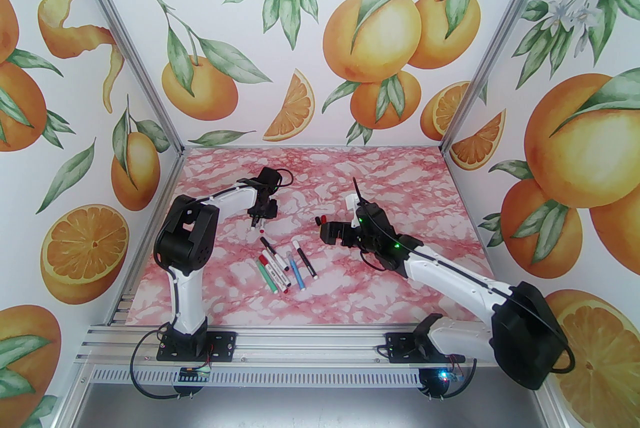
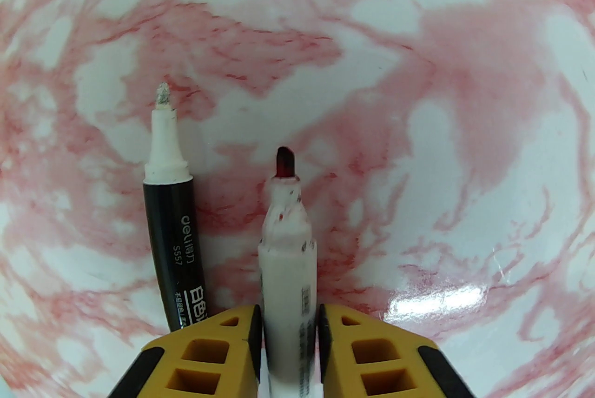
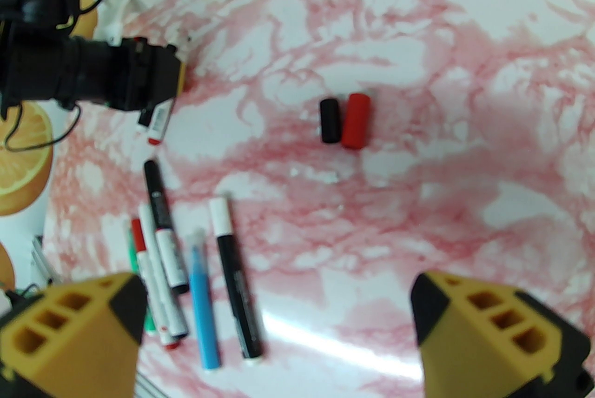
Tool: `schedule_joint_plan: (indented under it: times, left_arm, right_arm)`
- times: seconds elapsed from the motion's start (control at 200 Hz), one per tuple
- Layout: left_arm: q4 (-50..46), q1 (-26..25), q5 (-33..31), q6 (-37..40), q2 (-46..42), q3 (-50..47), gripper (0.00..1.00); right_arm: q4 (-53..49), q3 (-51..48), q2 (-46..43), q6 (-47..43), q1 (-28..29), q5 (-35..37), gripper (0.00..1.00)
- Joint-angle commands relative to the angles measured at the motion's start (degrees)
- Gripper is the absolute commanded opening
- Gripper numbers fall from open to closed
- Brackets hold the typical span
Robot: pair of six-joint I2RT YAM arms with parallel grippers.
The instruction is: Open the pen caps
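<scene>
My left gripper (image 1: 257, 222) points down at the marble table, with a white pen (image 2: 288, 266) between its yellow fingers (image 2: 214, 349). The pen's cap is off and its dark red tip is bare. The fingers press against each side of the barrel. Next to it lies a black pen (image 2: 172, 224), uncapped, with a white tip. Two loose pen caps, one black (image 3: 330, 121) and one red (image 3: 355, 121), lie side by side in the middle of the table (image 1: 321, 219). My right gripper (image 3: 279, 331) hovers wide open just near of them, holding nothing.
Several capped pens (image 1: 285, 268) lie in a fan near the table's front centre, among them a blue one (image 3: 204, 294) and a black one with a white cap (image 3: 234, 280). The printed walls (image 1: 150, 126) close in the left, right and back.
</scene>
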Motion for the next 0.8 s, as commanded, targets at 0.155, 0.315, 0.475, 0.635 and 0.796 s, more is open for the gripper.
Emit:
schedule_joint_plan:
  times: [0.155,0.315,0.475,0.635,0.796]
  left_arm:
    - [-0.8,-0.3,1.8,-1.6,-8.0,-1.3,0.35]
    - [-1.7,-0.9,4.3,-4.4,-15.5,-7.3,0.35]
    - [-1.9,-1.9,5.7,-9.9,-24.5,-17.4,0.36]
    - [-2.5,-4.7,8.7,-15.4,-32.0,-25.6,0.38]
    - [-0.7,-6.3,13.6,-20.1,-36.2,-31.9,0.4]
  right_arm:
    - [-0.6,-0.3,-0.8,-0.6,0.3,-0.5,1.0]
    - [-0.9,-0.2,-1.6,-2.0,0.3,-0.6,1.0]
    - [-1.3,-0.3,-2.9,-3.5,0.3,-0.6,1.0]
    - [-0.9,-0.1,-2.7,-4.0,0.3,-1.1,1.0]
    - [1.1,-0.5,-1.7,-3.4,0.3,-2.6,1.0]
